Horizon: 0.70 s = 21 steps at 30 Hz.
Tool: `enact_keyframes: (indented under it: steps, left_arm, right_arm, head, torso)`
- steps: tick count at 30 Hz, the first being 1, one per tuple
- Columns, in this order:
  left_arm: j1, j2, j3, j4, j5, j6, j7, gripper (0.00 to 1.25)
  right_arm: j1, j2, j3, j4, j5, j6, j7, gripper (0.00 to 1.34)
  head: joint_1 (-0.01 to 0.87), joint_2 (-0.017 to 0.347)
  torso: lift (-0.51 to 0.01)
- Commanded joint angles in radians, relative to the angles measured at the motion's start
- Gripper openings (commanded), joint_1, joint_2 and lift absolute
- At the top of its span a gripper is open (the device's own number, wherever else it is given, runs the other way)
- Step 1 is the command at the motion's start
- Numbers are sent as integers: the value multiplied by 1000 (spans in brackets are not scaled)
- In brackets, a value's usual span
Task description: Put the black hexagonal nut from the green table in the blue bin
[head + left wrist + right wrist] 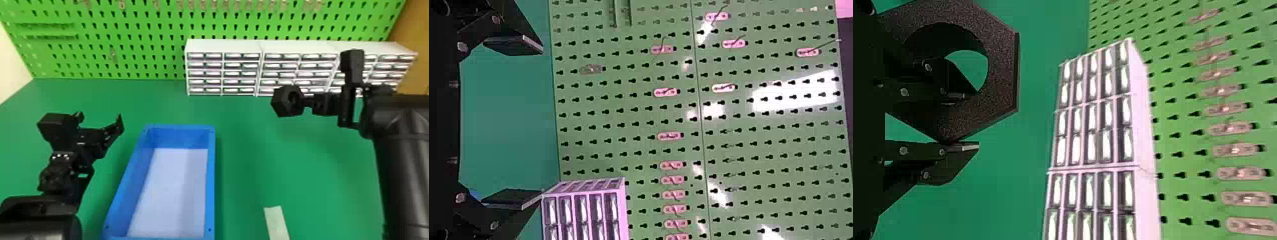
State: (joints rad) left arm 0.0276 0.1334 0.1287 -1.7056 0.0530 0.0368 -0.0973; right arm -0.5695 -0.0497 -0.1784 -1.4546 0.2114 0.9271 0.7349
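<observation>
Head view: black hexagonal nut (pixel 279 105) in the right gripper (pixel 308 103), held up over the green table (pixel 249 137), on the right side and well apart from the blue bin (pixel 210 185). Nut's hole faces roughly toward the camera; its outline overlaps the lower drawers of the small-parts drawer cabinets (pixel 223 45).

Right wrist view: fingers closed on one wall of the nut, one finger (pixel 955 95) at the hole, the other (pixel 948 162) outside the rim.

Left gripper (pixel 99 121), head view: raised near the bin's left side, nothing between its fingers. Left wrist view agrees: two flat fingers spread wide, well apart.

Bin: long rectangular tray form, pale floor, nothing on the part of the floor that shows. Pale strip (pixel 276 223) on the table to the right of the bin, near the bottom edge of the head view. Cabinets stand at the back of the table, against the green pegboard (pixel 143 67). Left wrist view: metal hooks (pixel 670 135) fixed on the pegboard.
</observation>
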Motion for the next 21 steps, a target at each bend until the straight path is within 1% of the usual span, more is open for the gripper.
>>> enact_keyframes:
  steps: [1,4,9,12,15,21]
  left_arm:
    - [0,0,0,0,1,0,1,1000]
    - [0,0,0,-2,1,0,1,1000]
    - [0,0,0,-2,1,0,1,1000]
    - [0,0,-1,-2,1,0,1,1000]
    - [-1,0,-3,-2,1,0,1,1000]
    - [-1,0,-4,-2,2,0,1,1000]
  right_arm:
    - [31,7,-24,-29,-75,-50,0,373]
    - [50,16,-33,-46,-107,-76,-2,373]
    - [89,28,-43,-58,-194,-148,-23,373]
    - [108,30,-38,-66,-236,-183,-37,373]
    - [128,31,-26,-81,-265,-218,-55,373]
    - [145,31,25,-82,-314,-243,-57,373]
  head:
    - [686,52]
    - [686,52]
    - [686,52]
    - [686,52]
    - [686,52]
    - [686,52]
  torso:
    - [-97]
    - [-97]
    - [-97]
    - [-97]
    - [-97]
    - [-97]
